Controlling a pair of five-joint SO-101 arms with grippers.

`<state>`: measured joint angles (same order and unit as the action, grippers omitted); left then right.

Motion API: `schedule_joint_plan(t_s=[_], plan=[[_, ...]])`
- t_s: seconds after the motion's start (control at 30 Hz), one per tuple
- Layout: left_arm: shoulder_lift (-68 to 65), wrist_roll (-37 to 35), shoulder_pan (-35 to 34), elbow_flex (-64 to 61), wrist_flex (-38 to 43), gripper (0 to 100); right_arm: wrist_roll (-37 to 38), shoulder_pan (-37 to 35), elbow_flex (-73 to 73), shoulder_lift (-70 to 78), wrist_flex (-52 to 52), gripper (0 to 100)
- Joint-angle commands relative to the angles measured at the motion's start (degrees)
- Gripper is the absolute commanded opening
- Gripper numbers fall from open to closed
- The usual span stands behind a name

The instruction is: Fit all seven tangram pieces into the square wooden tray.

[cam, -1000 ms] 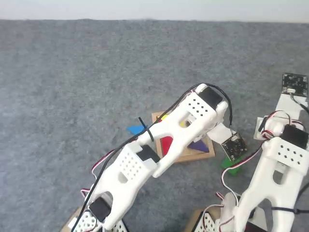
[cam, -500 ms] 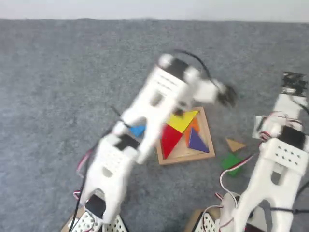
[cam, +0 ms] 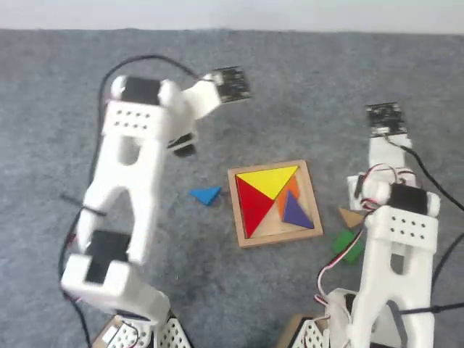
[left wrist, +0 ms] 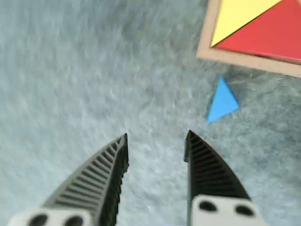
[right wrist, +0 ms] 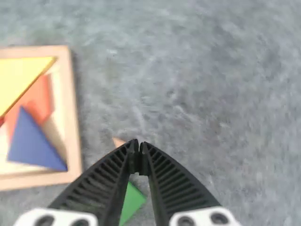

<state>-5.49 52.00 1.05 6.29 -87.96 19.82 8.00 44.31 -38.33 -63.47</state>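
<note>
blue triangle (left wrist: 221,101) ahead of parted left jaws

Blue triangle (cam: 206,195) lies on carpet (cam: 217,94) beside the tray (cam: 234,210).

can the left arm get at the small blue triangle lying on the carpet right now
Probably yes: the left gripper is open, and the small blue triangle lies on bare grey carpet just ahead of its tips, clear of the square wooden tray.

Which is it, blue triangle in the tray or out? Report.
Out. The blue triangle lies flat on the grey carpet beside the wooden tray, apart from its rim.
</note>
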Motion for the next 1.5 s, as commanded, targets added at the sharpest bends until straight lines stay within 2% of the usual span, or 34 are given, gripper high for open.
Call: schedule_joint_plan(t_s=[0.0, 0.17, 0.27, 0.33, 0.4, 0.5, 0.6, 0.67, 0.8, 1.03, 1.23, 1.47], plan=[[12.6, -7.3, -6.3, -16.0, 10.8, 18, 4.6, -8.7, -0.7, -2.9, -3.3, 0.9], [31.4, -23.8, -14.7, -42.7, 28.3, 18, 4.9, -19.1, 4.7, -0.7, -0.8, 2.1], [41.3, -29.5, -17.5, -54.9, 32.6, 18, 5.1, -23.3, 6.6, 1.8, 1.0, 13.4], [46.9, -30.0, -18.8, -60.4, 32.8, 18, 5.4, -25.0, 7.4, 3.2, 2.2, 23.1], [50.7, -29.4, -20.1, -64.9, 32.7, 18, 5.7, -26.0, 8.0, 4.5, 4.2, 28.3], [53.5, -27.9, -20.7, -72.3, 34.1, 18, 9.4, -27.8, 9.9, 6.2, 7.7, 31.4], [53.4, -27.3, -20.7, -78.5, 40.7, 18, 9.7, -30.6, 11.7, 7.3, 10.8, 33.6], [52.6, -27.3, -20.8, -80.8, 43.6, 18, 9.8, -32.5, 12.2, 7.9, 11.5, 33.6], [50.7, -25.8, -22.1, -80.8, 44.4, 18, 9.9, -35.2, 14.1, 7.3, 11.7, 33.6], [48.4, -25.8, -22.2, -80.3, 45.4, 18, 11.4, -35.9, 15.6, 7.3, 11.3, 33.6], [48.0, -25.8, -22.2, -80.4, 45.5, 18, 11.9, -35.6, 16.9, 7.3, 12.0, 33.6], [48.0, -25.7, -22.2, -80.4, 45.3, 18, 18.5, -31.6, 22.0, 7.9, 20.4, 33.5]])
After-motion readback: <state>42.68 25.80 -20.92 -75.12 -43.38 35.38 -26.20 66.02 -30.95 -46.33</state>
